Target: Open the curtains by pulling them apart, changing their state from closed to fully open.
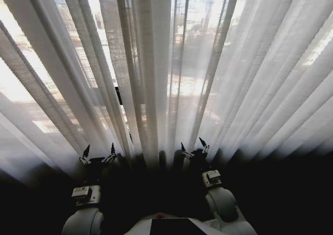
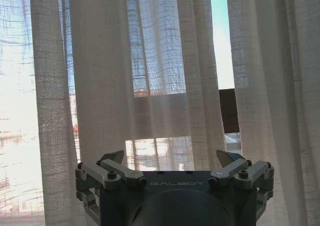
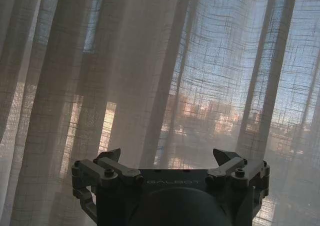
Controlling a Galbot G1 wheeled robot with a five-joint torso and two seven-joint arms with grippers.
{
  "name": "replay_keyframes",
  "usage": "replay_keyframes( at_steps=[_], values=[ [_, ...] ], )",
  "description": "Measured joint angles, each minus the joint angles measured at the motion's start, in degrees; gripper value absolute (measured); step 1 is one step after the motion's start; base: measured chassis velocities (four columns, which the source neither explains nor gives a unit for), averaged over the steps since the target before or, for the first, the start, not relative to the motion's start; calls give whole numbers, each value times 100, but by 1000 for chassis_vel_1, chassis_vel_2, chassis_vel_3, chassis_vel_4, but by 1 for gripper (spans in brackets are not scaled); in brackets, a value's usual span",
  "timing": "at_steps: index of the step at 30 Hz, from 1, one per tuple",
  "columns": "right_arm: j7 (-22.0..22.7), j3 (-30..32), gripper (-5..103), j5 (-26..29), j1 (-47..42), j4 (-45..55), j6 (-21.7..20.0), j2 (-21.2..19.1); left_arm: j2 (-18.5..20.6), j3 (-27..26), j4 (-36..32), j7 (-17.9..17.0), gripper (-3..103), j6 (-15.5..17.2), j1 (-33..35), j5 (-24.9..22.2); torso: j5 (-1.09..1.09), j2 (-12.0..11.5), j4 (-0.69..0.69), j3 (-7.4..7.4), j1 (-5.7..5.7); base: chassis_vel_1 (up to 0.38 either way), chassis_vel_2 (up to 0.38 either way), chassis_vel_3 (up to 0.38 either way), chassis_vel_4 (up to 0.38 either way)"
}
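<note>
Left gripper (image 1: 98,153) low and left of centre in the head view, fingers spread wide, nothing between them. Right gripper (image 1: 194,146) low and just right of centre, likewise wide open and empty. Both point up at the curtains (image 1: 156,79), which hang drawn across the whole frame, apart from a narrow gap where a dark window frame bar (image 2: 228,110) shows.
</note>
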Motion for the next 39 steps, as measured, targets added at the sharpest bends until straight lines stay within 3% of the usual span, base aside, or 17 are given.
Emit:
replay_keyframes(
  at_steps=[16, 24, 31, 39],
  values=[
    [99, 16, 100, 90, 28, -111, 156, -6, -58, 18, -6, -4, 100, -37, 48, 45, -2, 0, 1, -1, 0, 299, 295, -300, -293],
    [89, -46, 100, 833, 333, -105, -616, -127, -104, 52, -61, 4, 100, -39, 58, 131, 7, 0, -1, 0, -2, 14, 8, -17, -10],
    [73, -310, 100, 1330, 859, -303, -1257, -198, -158, 51, -126, 5, 100, -33, 59, 212, -1, -1, 2, 0, -1, -39, -13, 28, 20],
    [47, -515, 100, 1546, 1331, -803, -1374, -199, -188, 20, -164, 4, 100, -20, 62, 228, 2, 0, 0, 0, -2, 0, 0, 0, 0]
  ],
)
